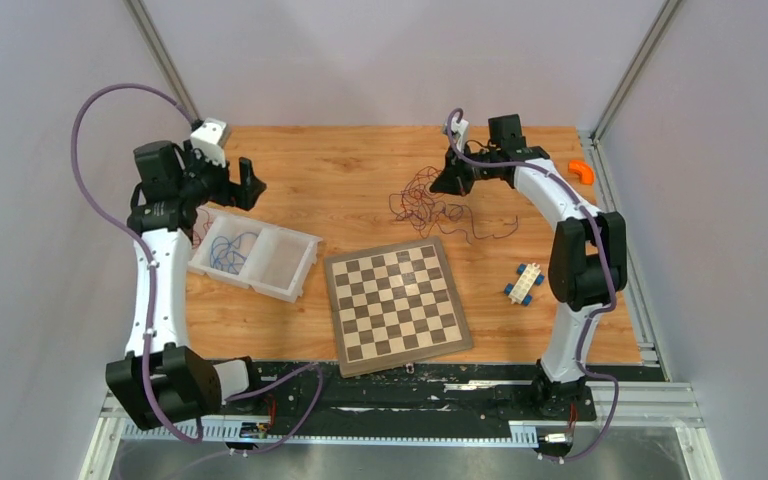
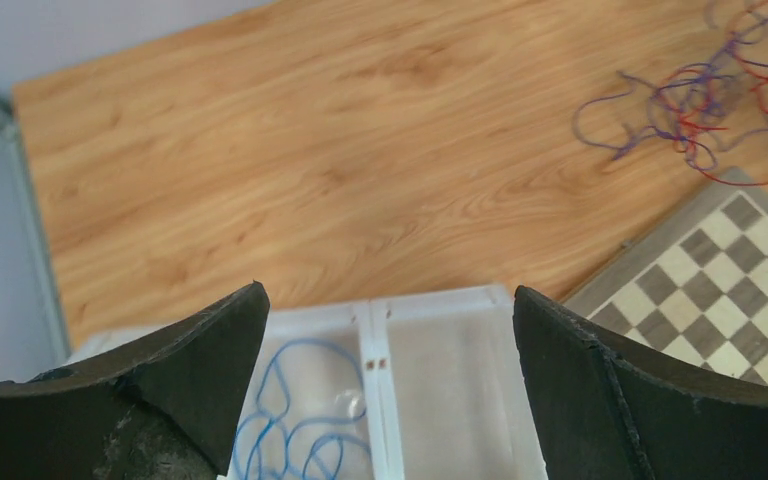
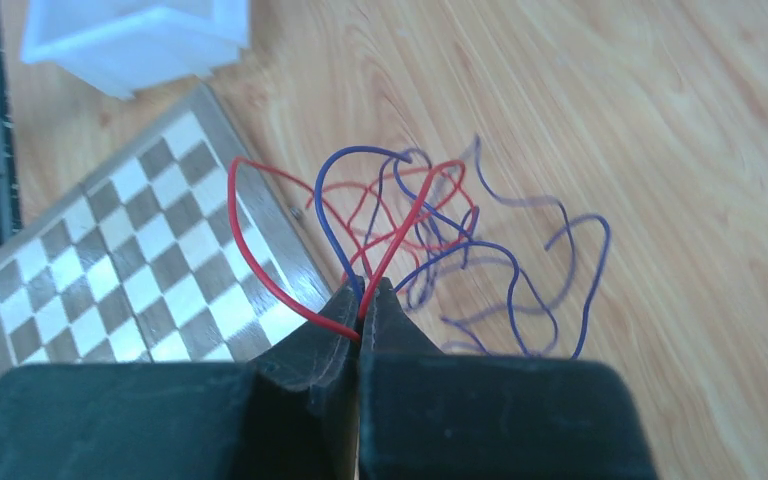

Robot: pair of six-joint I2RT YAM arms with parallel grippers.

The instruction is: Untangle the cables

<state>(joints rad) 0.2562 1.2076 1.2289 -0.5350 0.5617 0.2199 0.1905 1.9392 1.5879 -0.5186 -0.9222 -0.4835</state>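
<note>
left gripper (image 2: 389,292) — wide open, empty | right gripper (image 3: 365,292) — clamped on cables (image 3: 415,215)

Left jaws spread wide and empty, right jaws pinched tight.

The left arm (image 1: 150,290) rises from its base at the near left and reaches toward the far left, its wrist turned rightward. The left gripper (image 1: 248,184) points right and slightly down, and in its own wrist view (image 2: 388,295) the two dark fingers stand far apart with nothing between them. The right arm (image 1: 560,210) climbs from the near right, bends at an elbow by the right edge and sweeps far and leftward. The right gripper (image 1: 442,184) is angled down to the left, and its wrist view (image 3: 365,292) shows the fingers pressed together on thin red and blue cables (image 3: 407,237).
</note>
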